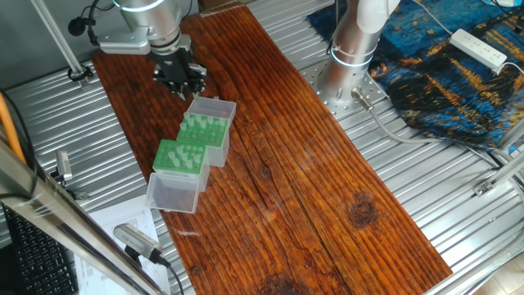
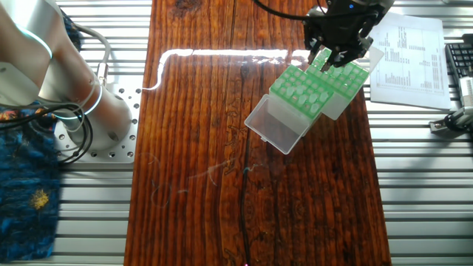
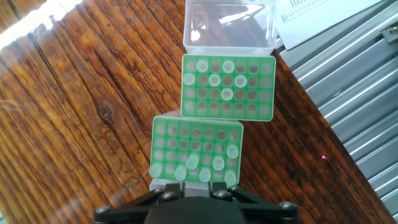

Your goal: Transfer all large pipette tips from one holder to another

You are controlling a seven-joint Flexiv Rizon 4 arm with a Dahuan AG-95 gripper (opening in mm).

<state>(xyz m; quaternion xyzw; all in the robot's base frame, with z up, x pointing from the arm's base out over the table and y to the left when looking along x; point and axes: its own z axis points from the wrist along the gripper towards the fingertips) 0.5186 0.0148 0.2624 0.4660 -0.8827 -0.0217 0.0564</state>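
I judged the step to need a straight descent over one pale translucent plastic cone tip [image 3: 218,163] in the lower green perforated rack [image 3: 196,149], low centre of the hand view, clear of its neighbours. More tips stood in the upper green rack [image 3: 227,87]. My pincer [image 2: 330,60] hovered above; its spread I could not tell, and it held nothing visible.

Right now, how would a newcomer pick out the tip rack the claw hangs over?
On the dark wooden plank stand two green pipette tip racks, touching. The one under the black claw is the rack farther from the printed paper sheet, its clear lid hinged open toward the claw.
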